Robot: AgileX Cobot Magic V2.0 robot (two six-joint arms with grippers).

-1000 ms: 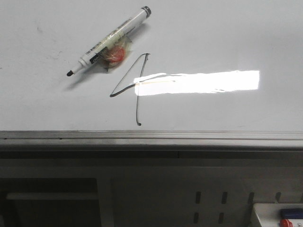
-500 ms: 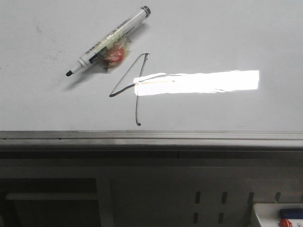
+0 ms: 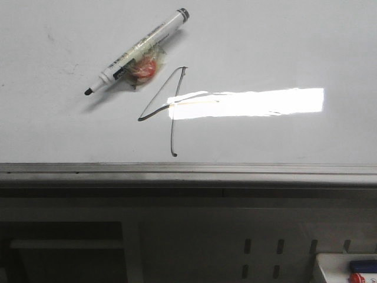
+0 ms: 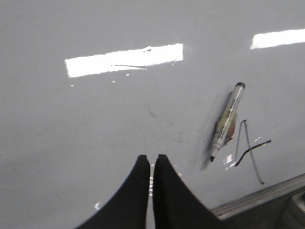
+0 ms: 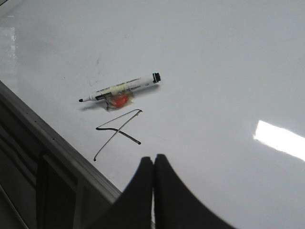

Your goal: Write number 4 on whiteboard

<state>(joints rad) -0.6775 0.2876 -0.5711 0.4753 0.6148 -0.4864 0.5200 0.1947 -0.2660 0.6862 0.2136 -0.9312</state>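
Note:
The whiteboard [image 3: 265, 47] fills the upper front view, with a grey frame edge along its near side. The number 4 [image 3: 172, 112] is drawn on it in thin dark line; it also shows in the right wrist view [image 5: 116, 131] and the left wrist view [image 4: 248, 150]. A white marker [image 3: 136, 52] with tape and a red blob lies uncapped on the board beside the 4, also in the left wrist view [image 4: 226, 120] and the right wrist view [image 5: 121, 89]. My left gripper [image 4: 152, 158] is shut and empty above the board. My right gripper [image 5: 153, 158] is shut and empty near the board's edge.
A bright rectangular glare [image 3: 253, 101] crosses the 4's crossbar. Below the board's frame [image 3: 188, 174] is a grey cabinet front with slots. A white box corner with red and blue items [image 3: 353, 271] sits at the bottom right.
The view shifts a few pixels; marker and drawn 4 keep their places on the board. No arm shows in the front view.

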